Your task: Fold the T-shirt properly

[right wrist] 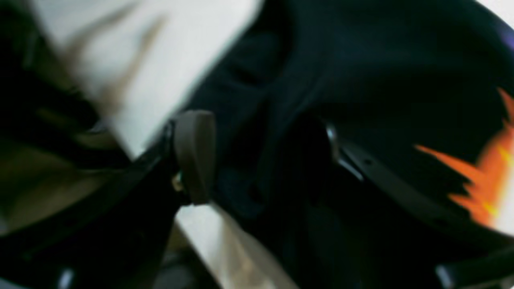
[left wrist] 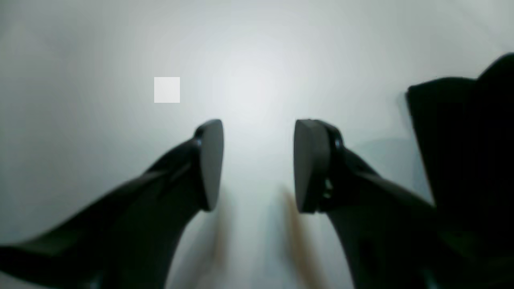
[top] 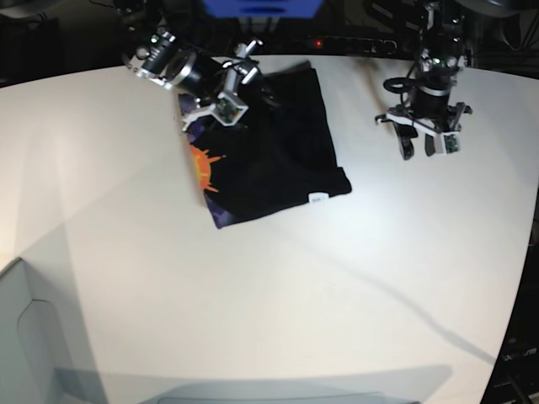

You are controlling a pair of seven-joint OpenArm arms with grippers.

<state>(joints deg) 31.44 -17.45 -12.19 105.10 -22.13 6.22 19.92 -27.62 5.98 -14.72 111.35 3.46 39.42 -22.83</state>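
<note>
The black T-shirt (top: 269,160) lies partly folded on the white table (top: 295,295), with its orange-and-purple print (top: 206,164) at the left edge and a small white tag (top: 317,199) at the lower right corner. My right gripper (top: 217,114) is over the shirt's upper middle. In the right wrist view the right gripper (right wrist: 265,156) is open, with bunched black cloth (right wrist: 361,60) between its jaws and the orange print (right wrist: 486,176) at the right. My left gripper (top: 424,147) hangs over bare table right of the shirt, and in its own view the left gripper (left wrist: 259,164) is open and empty.
A grey bin-like shape (top: 25,337) sits at the table's lower left corner. A dark shape (left wrist: 461,140) fills the right edge of the left wrist view; I cannot tell what it is. Dark equipment lines the table's back edge (top: 354,42).
</note>
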